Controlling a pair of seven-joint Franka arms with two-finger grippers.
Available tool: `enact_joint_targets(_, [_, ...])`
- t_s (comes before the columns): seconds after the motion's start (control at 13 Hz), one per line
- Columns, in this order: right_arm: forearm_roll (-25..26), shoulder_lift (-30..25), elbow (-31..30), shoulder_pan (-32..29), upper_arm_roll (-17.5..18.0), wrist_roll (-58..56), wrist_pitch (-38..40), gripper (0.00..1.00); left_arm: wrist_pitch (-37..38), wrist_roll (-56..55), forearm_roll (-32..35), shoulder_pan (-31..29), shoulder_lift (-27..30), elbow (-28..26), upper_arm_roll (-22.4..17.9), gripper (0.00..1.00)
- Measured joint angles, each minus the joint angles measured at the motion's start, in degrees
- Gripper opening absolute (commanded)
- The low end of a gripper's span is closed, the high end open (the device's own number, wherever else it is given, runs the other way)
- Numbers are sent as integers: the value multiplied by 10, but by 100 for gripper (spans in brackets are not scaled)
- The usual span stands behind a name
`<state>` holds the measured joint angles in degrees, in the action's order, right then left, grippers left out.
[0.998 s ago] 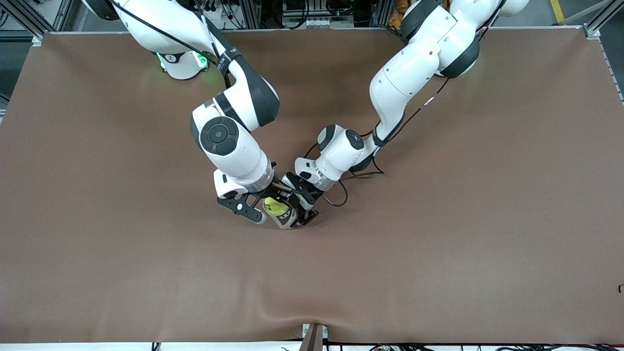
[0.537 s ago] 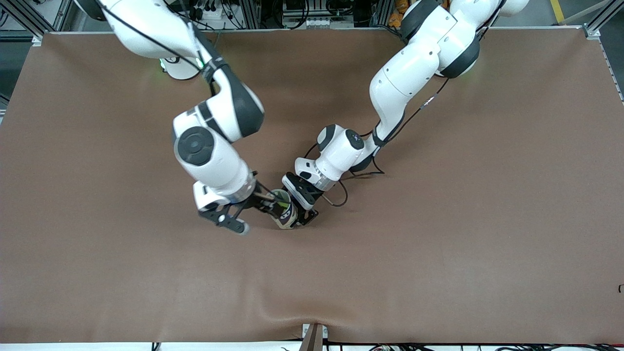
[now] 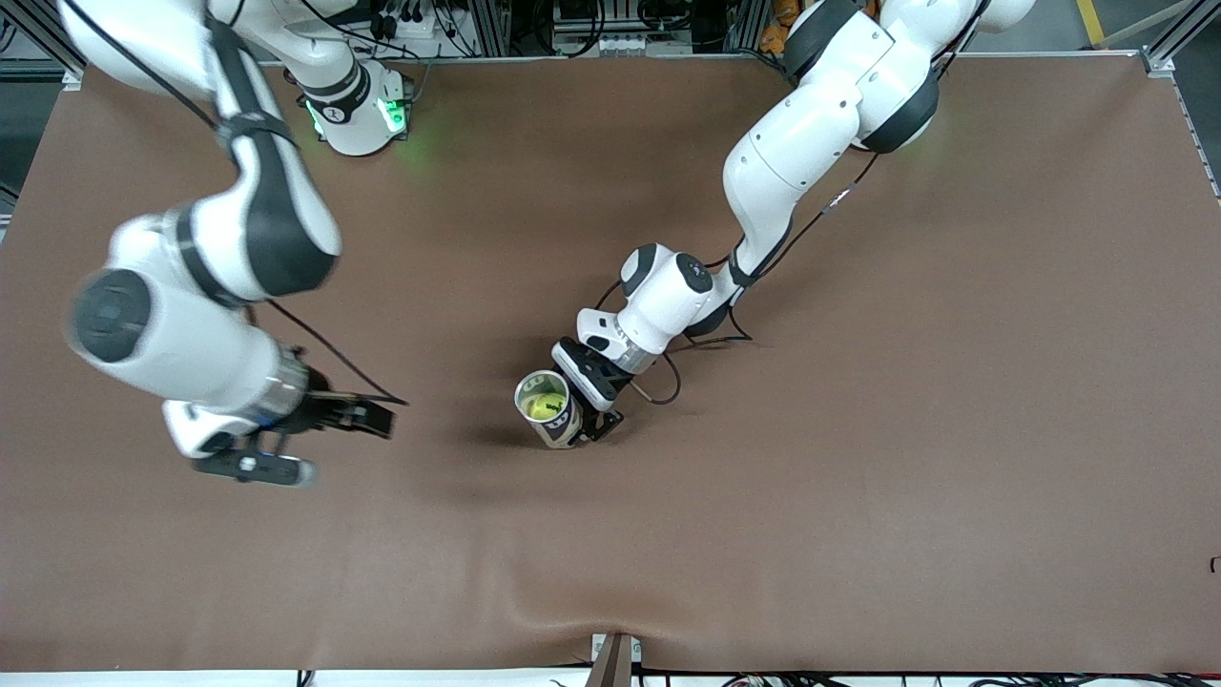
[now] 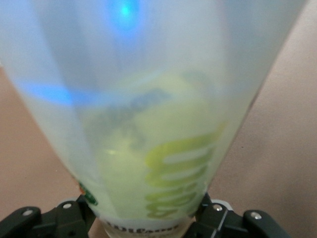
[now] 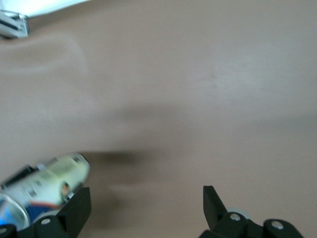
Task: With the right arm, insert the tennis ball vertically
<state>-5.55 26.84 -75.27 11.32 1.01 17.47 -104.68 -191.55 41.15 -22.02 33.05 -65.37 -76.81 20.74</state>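
The right gripper [image 3: 315, 441] is seen toward the right arm's end of the brown felt-covered table [image 3: 858, 477], up over bare cloth with its black fingers spread wide and nothing between them; in the right wrist view the same empty span is shown between the fingertips [image 5: 74, 208]. Near the middle of the table, the clear plastic tennis-ball can with a dark printed label [image 3: 548, 408] is found standing upright, mouth up. The yellow-green tennis ball [image 3: 545, 406] is visible inside it, well down below the rim, so the insertion is judged done. Beside the can, the left gripper [image 3: 589, 399] is clamped on the can's lower body, and in the left wrist view the ball [image 4: 163, 168] is seen through the translucent wall. For the step in hand, the retreat of the right arm, it is judged that height should be kept and the path held away from the can, while the can is kept steady and vertical in the left grip, so nothing is tipped.
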Motion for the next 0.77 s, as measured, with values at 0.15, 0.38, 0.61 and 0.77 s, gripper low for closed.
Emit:
enact_joint_targets(0.15, [0, -45, -25, -11, 0, -28, 24, 100, 0, 0, 0, 0, 0, 0, 0, 77])
enact_joint_targets(0.38, [2, -124, -92, -11, -26, -87, 31, 100, 0, 0, 0, 0, 0, 0, 0, 92])
enact_joint_targets(0.61, [1, -180, -123, -19, -90, -179, 71, 100, 0, -5, 0, -1, 0, 0, 0, 100])
enact_joint_targets(0.77, [1, -205, -129, -39, -107, -213, 103, 100, -1, -21, 0, 1, 0, 3, 0, 100])
